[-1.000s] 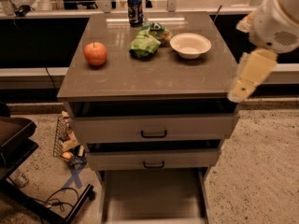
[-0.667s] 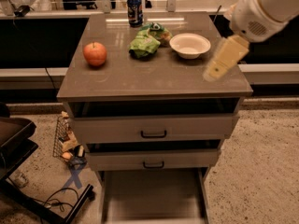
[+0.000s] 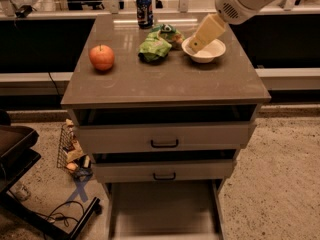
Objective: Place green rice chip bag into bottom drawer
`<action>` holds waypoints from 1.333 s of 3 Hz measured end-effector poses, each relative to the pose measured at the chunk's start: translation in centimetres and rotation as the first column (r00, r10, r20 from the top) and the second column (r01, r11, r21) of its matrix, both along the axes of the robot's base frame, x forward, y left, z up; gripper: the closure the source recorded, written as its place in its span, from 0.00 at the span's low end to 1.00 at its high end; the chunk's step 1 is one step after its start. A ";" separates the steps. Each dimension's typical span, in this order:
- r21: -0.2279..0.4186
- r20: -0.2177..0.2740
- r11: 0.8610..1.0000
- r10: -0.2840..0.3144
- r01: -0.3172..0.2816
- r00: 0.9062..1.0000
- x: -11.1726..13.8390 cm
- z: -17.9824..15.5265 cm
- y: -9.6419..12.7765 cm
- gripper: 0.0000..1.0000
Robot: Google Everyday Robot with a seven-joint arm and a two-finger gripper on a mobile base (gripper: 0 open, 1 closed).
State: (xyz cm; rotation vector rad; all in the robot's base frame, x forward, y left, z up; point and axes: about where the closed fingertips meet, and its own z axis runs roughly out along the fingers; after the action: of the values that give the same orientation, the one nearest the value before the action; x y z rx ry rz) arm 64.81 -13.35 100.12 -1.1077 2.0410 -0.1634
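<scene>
One green rice chip bag point(image 3: 155, 48), one bowl point(image 3: 216, 52) under the tool point(image 3: 194, 46), grip unclear.

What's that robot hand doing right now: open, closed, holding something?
Gripper: over the white bowl, beside the green rice chip bag, which lies on the cabinet top; open or closed cannot be told.

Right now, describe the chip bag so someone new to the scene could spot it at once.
Look at the back half of the cabinet top. The chip bag lies between the apple and the white bowl, just in front of the blue can; the gripper hangs over the bowl. It is the only crumpled green thing there.
</scene>
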 end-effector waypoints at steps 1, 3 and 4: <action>0.005 0.005 0.998 -0.061 0.061 0.998 0.6 0.1 -0.6 0.00; 0.035 0.058 0.999 0.029 -0.031 0.998 3.9 -0.1 1.9 0.00; 0.099 -0.074 0.989 0.119 -0.111 0.990 12.2 -6.5 7.7 0.00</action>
State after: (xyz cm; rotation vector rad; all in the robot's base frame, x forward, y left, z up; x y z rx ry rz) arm 77.00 -5.65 93.67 -1.1853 2.0262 0.0362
